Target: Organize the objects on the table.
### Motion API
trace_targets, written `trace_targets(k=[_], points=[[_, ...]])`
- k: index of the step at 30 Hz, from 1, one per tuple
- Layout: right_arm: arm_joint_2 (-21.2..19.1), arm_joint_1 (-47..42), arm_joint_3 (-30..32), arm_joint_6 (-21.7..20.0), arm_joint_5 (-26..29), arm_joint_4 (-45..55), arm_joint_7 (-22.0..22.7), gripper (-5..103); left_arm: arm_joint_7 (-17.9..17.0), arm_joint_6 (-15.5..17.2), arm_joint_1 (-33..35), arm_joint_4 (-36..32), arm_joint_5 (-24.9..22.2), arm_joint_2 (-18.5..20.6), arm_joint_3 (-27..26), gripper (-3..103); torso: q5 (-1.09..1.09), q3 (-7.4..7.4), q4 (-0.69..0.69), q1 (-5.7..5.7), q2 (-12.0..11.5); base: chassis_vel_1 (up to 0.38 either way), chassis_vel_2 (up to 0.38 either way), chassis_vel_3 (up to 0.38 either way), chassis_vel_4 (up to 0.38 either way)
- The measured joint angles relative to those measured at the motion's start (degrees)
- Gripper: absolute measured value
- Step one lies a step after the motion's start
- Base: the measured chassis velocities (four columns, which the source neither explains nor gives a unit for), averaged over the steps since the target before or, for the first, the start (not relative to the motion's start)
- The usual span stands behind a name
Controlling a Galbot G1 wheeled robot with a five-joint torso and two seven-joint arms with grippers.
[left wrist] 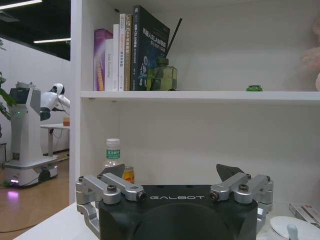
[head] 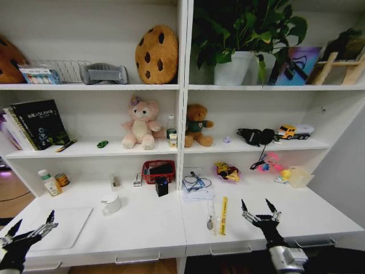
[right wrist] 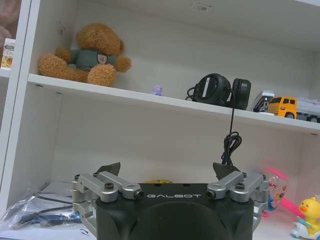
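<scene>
The white table (head: 154, 222) carries loose objects. A thin silver laptop (head: 63, 227) lies flat at the left. A yellow strip (head: 223, 215) and a slim pen-like item (head: 210, 217) lie near the front middle. A small black box (head: 162, 186) and a tangled black cable on papers (head: 197, 184) sit further back. A tiny green toy car (head: 102, 144) (left wrist: 254, 88) and a black pen (head: 66, 146) rest on the shelf above. My left gripper (head: 33, 221) (left wrist: 171, 172) is open at the front left corner, beside the laptop. My right gripper (head: 256, 204) (right wrist: 167, 170) is open, right of the yellow strip.
A white mug (head: 110, 202) and a red mesh basket (head: 158, 170) stand mid-table. A bottle (head: 51, 182) and can (head: 63, 179) sit at the back left, toys (head: 228, 171) and a duck (right wrist: 306, 222) at the back right. Shelves hold books (left wrist: 132, 50), plush toys (head: 141, 124), headphones (right wrist: 220, 91) and a truck (right wrist: 285, 106).
</scene>
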Motion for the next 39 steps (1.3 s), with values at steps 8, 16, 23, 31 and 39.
trace_targets(k=[8, 16, 23, 31, 39], points=[[-0.1, 0.2, -0.2, -0.1, 0.2, -0.1, 0.0, 100, 0.0, 0.0, 0.0, 0.0, 0.0, 0.0, 0.0, 100, 0.0, 0.0, 0.0, 0.0, 0.0, 0.0, 0.0, 0.0, 0.0], [-0.1, 0.4, -0.3, -0.2, 0.2, -0.2, -0.1, 100, 0.0, 0.0, 0.0, 0.0, 0.0, 0.0, 0.0, 100, 0.0, 0.0, 0.0, 0.0, 0.0, 0.0, 0.0, 0.0, 0.0], [-0.1, 0.4, -0.3, -0.2, 0.2, -0.3, 0.0, 100, 0.0, 0.0, 0.0, 0.0, 0.0, 0.0, 0.0, 100, 0.0, 0.0, 0.0, 0.0, 0.0, 0.0, 0.0, 0.0, 0.0], [-0.1, 0.5, -0.3, -0.2, 0.3, -0.3, 0.0, 100, 0.0, 0.0, 0.0, 0.0, 0.0, 0.0, 0.0, 100, 0.01, 0.0, 0.0, 0.0, 0.0, 0.108, 0.103, -0.117, -0.118], [-0.1, 0.5, -0.3, -0.3, 0.3, -0.3, 0.0, 100, 0.0, 0.0, 0.0, 0.0, 0.0, 0.0, 0.0, 100, -0.03, 0.01, 0.01, 0.01, 0.0, 0.223, 0.222, -0.232, -0.203]])
